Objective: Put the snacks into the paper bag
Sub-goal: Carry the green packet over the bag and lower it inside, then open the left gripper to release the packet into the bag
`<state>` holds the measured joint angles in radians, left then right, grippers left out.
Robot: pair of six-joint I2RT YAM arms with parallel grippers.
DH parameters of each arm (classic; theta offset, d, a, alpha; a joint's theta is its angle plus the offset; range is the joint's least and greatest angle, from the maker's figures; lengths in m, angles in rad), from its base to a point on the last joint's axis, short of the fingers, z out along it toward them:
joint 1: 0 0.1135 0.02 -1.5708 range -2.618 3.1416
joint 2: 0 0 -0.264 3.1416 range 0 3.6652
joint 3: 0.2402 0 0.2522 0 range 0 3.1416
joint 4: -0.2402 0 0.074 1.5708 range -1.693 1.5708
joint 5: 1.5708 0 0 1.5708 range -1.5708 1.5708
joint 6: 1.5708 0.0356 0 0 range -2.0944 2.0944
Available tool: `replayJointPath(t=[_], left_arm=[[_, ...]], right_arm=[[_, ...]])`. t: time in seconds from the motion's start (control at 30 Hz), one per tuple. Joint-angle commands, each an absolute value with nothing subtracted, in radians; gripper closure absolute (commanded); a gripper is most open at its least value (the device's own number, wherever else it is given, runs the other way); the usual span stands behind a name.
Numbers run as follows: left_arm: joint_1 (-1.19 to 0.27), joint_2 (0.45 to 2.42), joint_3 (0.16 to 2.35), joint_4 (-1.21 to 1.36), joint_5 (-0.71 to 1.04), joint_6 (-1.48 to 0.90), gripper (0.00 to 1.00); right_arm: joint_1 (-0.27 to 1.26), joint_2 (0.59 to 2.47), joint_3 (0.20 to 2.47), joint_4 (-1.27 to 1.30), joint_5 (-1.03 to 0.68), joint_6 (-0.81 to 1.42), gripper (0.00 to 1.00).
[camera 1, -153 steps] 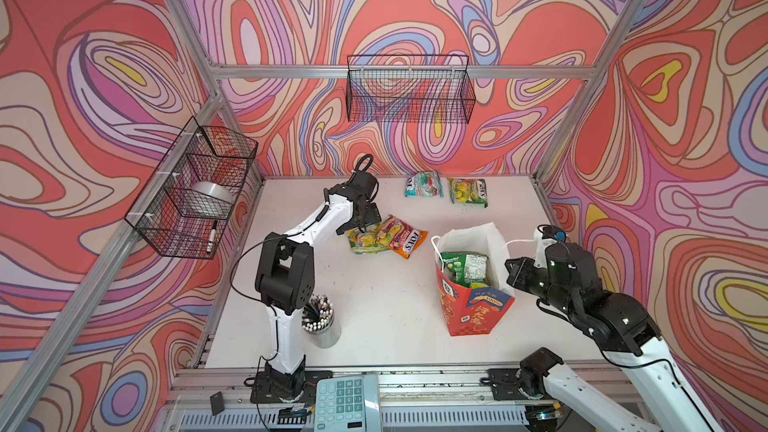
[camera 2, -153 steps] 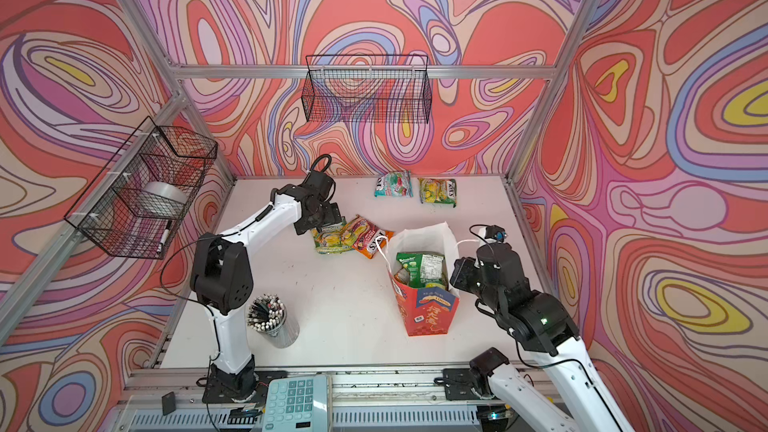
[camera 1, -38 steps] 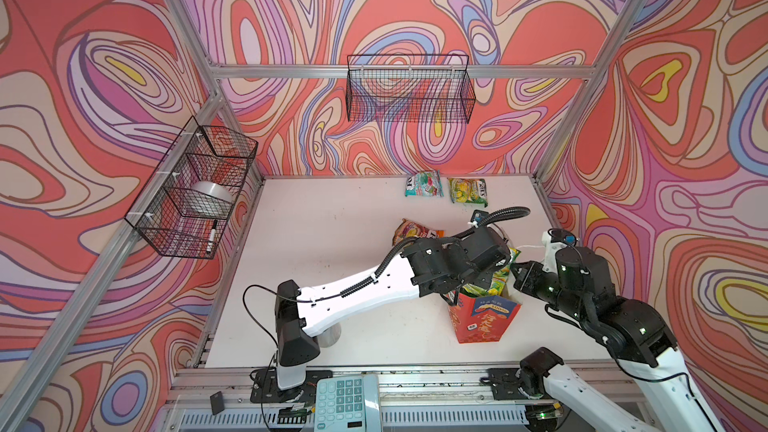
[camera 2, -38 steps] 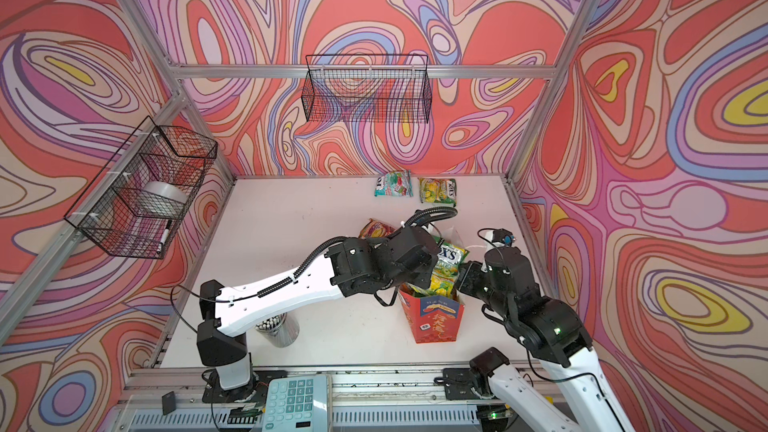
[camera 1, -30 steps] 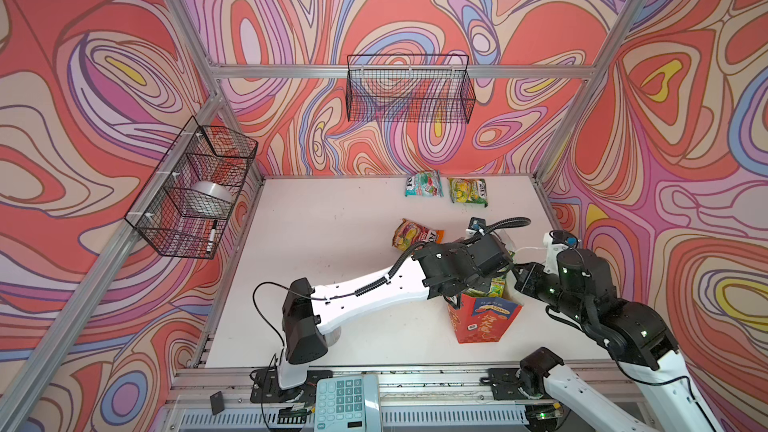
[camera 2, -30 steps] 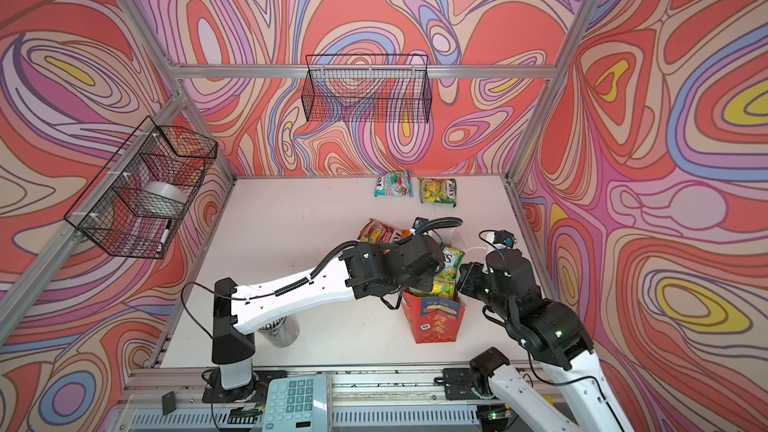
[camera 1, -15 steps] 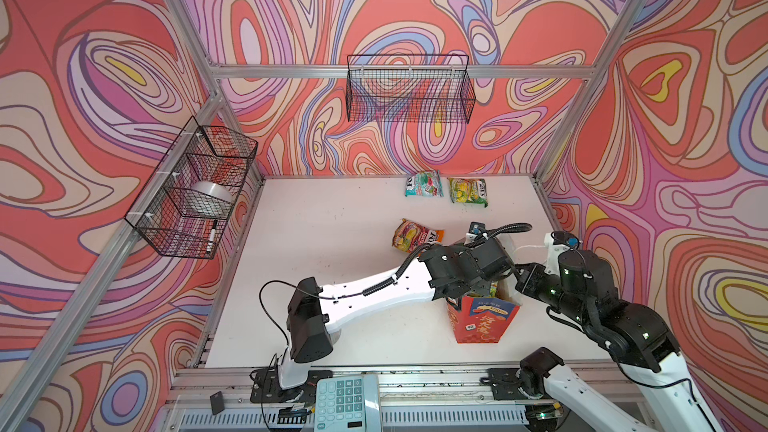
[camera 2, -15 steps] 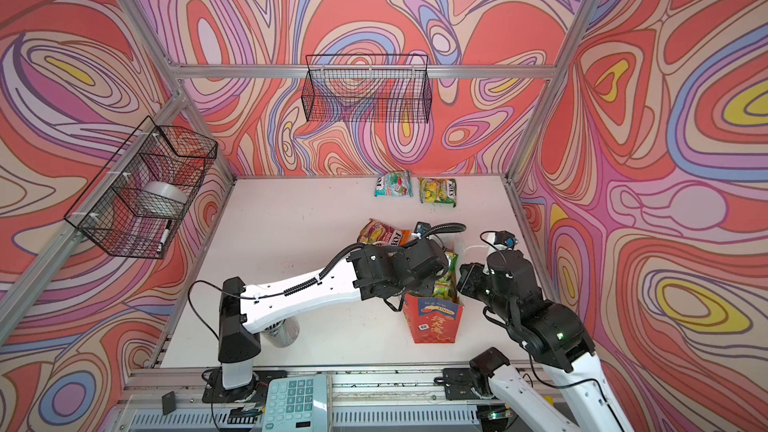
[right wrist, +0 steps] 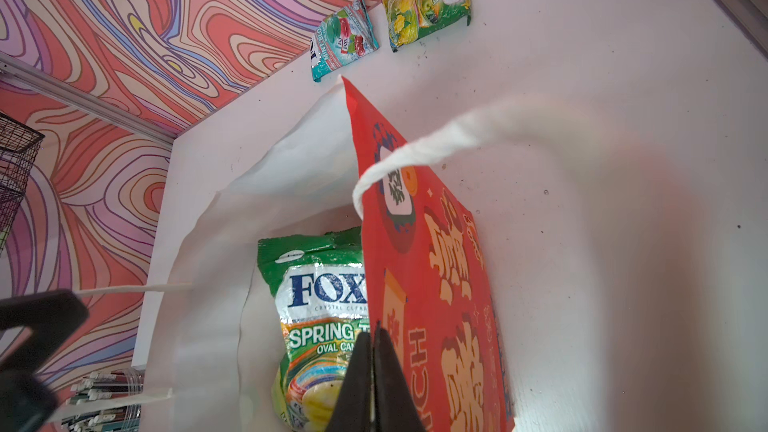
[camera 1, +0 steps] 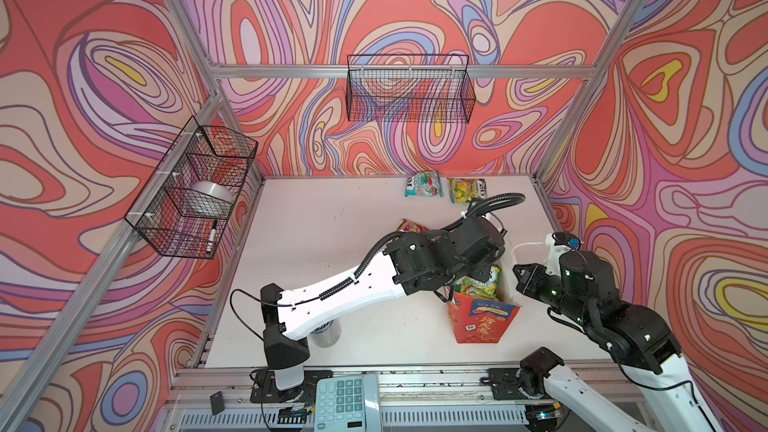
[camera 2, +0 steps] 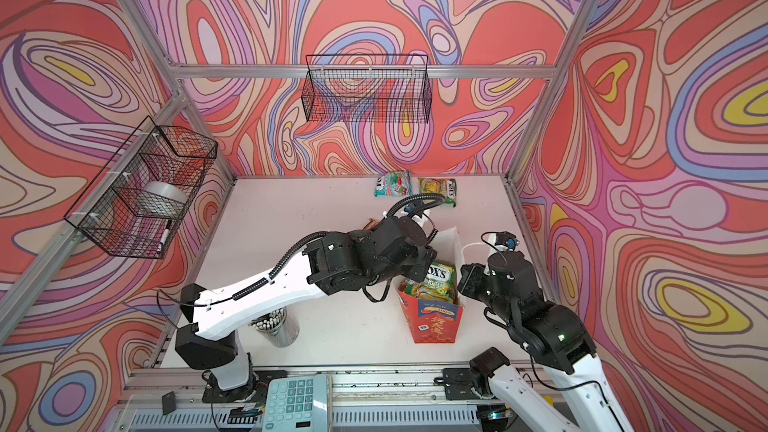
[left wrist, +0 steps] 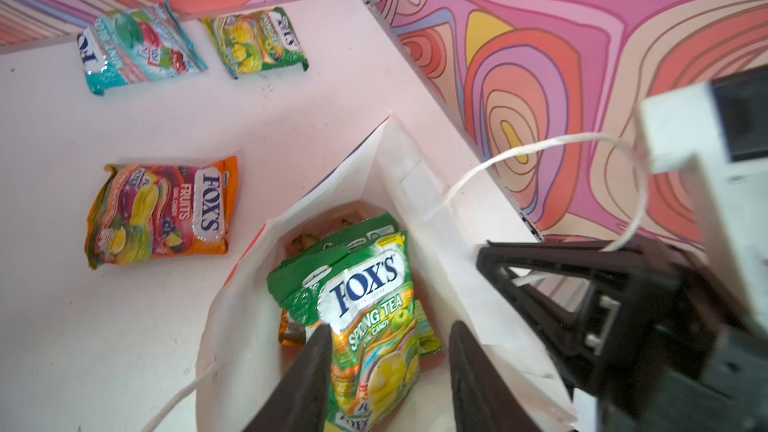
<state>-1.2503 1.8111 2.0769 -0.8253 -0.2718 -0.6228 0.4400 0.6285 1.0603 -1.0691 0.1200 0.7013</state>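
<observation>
Spring Tea pouch [left wrist: 370,297] inside paper bag [camera 1: 482,322]; contents beneath hidden.
Left gripper [left wrist: 390,326] jaws apart astride it, unseen in both top views; right gripper [right wrist: 374,334] pinches bag wall. Earlier it lay beside orange Fruits pouch [left wrist: 158,209].

Red-orange paper bag [camera 1: 482,326], white inside, with gold characters and a blue label. Inside the bag, green pouch [left wrist: 370,309] with blue lettering on silver and yellow-green fruit. Beside the bag, orange pouch [left wrist: 158,211] with mixed fruit. Beyond the bag, teal pouch [left wrist: 133,47] and green-yellow pouch [left wrist: 257,41]. White desk [camera 1: 332,222]. Walls [camera 1: 415,14] swirled in red, pink, purple and yellow.
</observation>
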Motion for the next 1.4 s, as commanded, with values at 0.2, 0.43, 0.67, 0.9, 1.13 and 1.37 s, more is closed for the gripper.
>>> replayJointPath(t=[0.2, 0.43, 0.67, 0.9, 1.13, 1.37], left_arm=[[-1.245, 2.059, 2.239, -0.955, -0.191, -0.552, 0.52], [-1.198, 2.194, 2.274, -1.003, -0.144, -0.583, 0.53], [-1.166, 2.267, 2.354, -1.079, -0.090, -0.571, 0.49], [-1.166, 2.054, 2.353, -1.007, -0.060, -0.538, 0.37], [-1.166, 1.811, 2.331, -0.967, -0.025, -0.499, 0.28], [-1.166, 1.536, 2.009, -0.935, -0.225, -0.502, 0.06]], right_arm=[[0.444, 0.622, 1.089, -1.047, 0.139, 0.703, 1.00], [0.444, 0.609, 1.094, -1.069, 0.142, 0.704, 1.00], [0.443, 0.615, 1.099, -1.069, 0.153, 0.700, 1.00], [0.445, 0.626, 1.088, -1.054, 0.157, 0.696, 1.00], [0.444, 0.642, 1.090, -1.044, 0.163, 0.686, 1.00], [0.444, 0.637, 1.078, -1.019, 0.158, 0.683, 1.00]])
